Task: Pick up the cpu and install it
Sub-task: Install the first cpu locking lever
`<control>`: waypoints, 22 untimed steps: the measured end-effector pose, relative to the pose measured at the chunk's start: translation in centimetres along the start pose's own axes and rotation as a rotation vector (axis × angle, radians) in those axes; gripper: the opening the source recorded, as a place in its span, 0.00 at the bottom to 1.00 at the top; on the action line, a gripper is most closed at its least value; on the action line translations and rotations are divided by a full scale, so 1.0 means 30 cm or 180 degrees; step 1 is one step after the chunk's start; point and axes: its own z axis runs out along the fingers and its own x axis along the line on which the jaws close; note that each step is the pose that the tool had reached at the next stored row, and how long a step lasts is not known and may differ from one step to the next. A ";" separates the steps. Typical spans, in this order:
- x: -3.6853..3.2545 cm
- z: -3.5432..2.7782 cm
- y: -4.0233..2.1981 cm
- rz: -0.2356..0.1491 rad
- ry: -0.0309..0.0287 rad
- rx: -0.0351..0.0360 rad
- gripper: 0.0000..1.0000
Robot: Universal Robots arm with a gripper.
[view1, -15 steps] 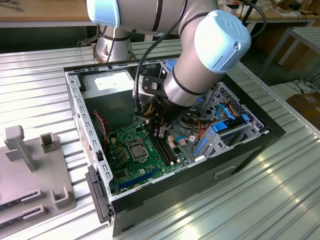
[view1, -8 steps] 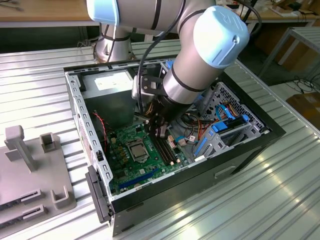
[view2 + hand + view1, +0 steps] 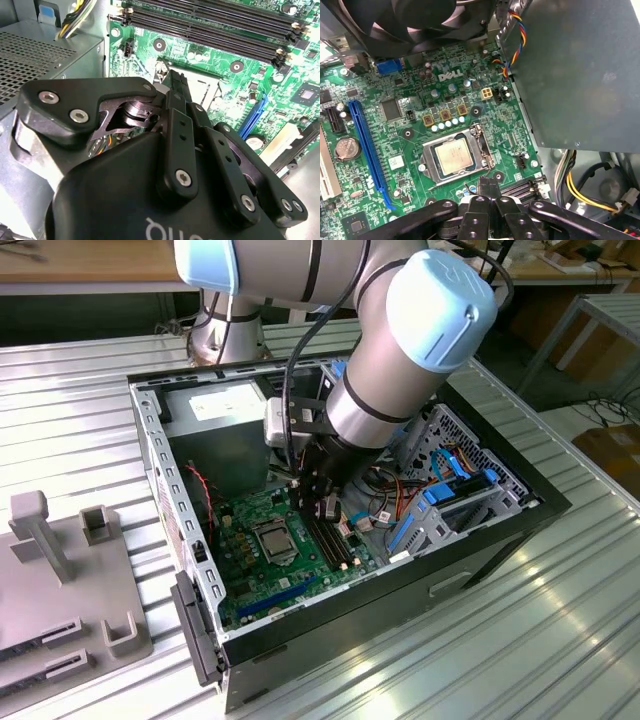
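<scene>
The cpu (image 3: 455,155) sits flat inside the square socket (image 3: 427,172) on the green motherboard (image 3: 395,90), its silver top showing in the first wrist view; in the exterior view it lies in the same socket (image 3: 273,540) near the middle of the board. The claw (image 3: 489,187) hangs just beside the socket, above the end of the long black memory slots (image 3: 210,22), its fingers (image 3: 493,186) pressed together with nothing between them. The arm (image 3: 400,350) reaches down into the open computer case (image 3: 190,610), which rests on the ribbed metal counter (image 3: 480,640). The grey power-supply box (image 3: 580,75) stands beside the board, past the socket.
</scene>
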 end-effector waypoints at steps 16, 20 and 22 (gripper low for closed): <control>0.000 0.000 0.000 -0.0034 0.0005 -0.0005 0.11; 0.000 0.000 0.000 -0.0041 0.0006 -0.0005 0.11; 0.000 0.000 0.000 -0.0044 0.0007 -0.0006 0.11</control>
